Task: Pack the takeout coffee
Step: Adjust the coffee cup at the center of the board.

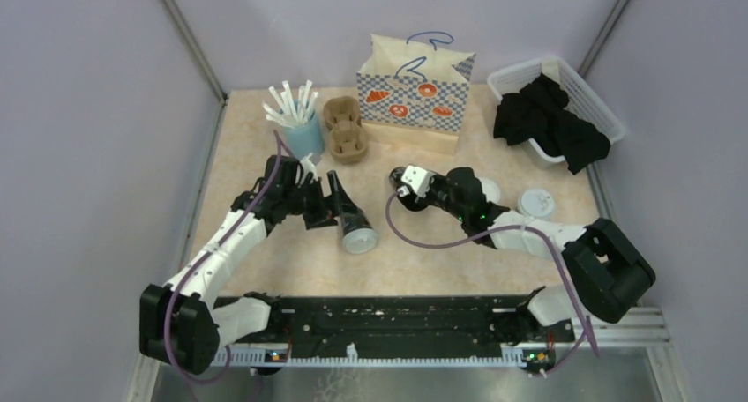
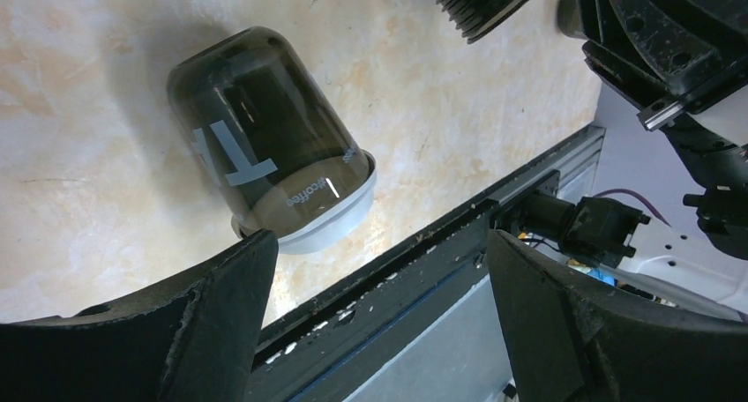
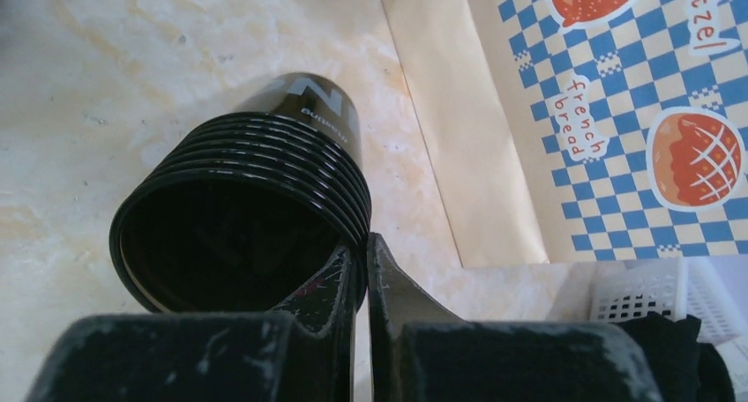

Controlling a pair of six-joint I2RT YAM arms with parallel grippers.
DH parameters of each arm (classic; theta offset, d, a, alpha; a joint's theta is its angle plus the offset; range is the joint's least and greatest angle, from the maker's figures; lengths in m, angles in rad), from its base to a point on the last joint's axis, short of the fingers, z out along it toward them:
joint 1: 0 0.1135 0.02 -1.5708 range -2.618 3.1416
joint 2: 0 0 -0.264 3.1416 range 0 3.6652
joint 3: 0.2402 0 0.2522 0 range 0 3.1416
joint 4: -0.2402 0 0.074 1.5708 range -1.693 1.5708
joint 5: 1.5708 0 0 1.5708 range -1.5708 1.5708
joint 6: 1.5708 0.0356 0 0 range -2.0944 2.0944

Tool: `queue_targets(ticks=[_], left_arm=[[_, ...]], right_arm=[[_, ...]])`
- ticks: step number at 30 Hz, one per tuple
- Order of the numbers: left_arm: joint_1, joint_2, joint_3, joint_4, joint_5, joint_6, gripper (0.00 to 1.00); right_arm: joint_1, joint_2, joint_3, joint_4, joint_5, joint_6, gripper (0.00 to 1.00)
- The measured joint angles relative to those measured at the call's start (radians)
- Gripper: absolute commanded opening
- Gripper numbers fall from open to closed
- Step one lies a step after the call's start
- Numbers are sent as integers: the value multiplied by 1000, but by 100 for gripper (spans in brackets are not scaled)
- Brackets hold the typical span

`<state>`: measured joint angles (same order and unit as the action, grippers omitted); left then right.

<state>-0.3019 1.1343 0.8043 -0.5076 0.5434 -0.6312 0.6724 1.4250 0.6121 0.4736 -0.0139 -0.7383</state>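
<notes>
I'm working the lidded cup (image 1: 351, 219) first. It's lying on its side mid-table, white lid (image 2: 331, 217) pointing to abt 5 o'clock in the top view, just at 3 o'clock of the L gripper (image 2: 381, 243). That gripper is standing wide open and holding nothing. In its wrist cam the cup is sitting past the fingertips toward 11 o'clock, not btwn them yet.

To do this well, I'm planning to:
- Ease the jaws toward 11 o'clock till they're straddling the black wall mid-body, not the lid, since pinching there prob pops it off.
- Centre before closing, as a round cup on its side may roll if one finger is touching first.
- Squeeze gently, bc the thin plastic wall prob crushes.

The R gripper (image 3: 363, 248) is closed down. Its fingers (image 3: 397, 296) are pinching what looks like the rim wall of a cup stack (image 3: 256, 164) lying on its side, one finger inside the mouth and one outside.

The top cam is giving me the layout: pulp carrier (image 1: 344, 130) at 12 o'clock of the lidded cup and paper bag (image 1: 415, 98) at 1 o'clock, neither showing in the L wrist cam. The top cam is mostly hiding the stack under the R wrist, so both wrist cams are showing the nested rims, but only the R one the pinch. The L wrist cam alone is showing the jaw-to-cup gap.
</notes>
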Motion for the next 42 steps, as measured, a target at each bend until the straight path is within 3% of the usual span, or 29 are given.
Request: queue_targets(ticks=[6,13,18,23,28,34,39,42], left_arm=[[0,-9,42,-15,31,21,95],[0,-34,79,-33,88,68,95],[0,-45,79,-39,127,93,95],[0,-45,79,-40,155,121,95],[0,-38,106,-57,167,156,95],[0,-17,157,-87,167,192,95],[-1,-2,162,-106,167,211,95],[-1,19,162,-107,167,216,96]], right_arm=[[8,-90,93,-264,82,211,0],[-10,-99,414,-712,298,602,0],[-142,-40,641,-996,336,906,0],[-251,21,717,-1157,337,1051,0],[-256,76,721,-1151,237,1080,0],[-282,81,572,-961,118,1169,0],[-375,11,428,-891,48,1244,0],[-493,-87,362,-868,-16,1273,0]])
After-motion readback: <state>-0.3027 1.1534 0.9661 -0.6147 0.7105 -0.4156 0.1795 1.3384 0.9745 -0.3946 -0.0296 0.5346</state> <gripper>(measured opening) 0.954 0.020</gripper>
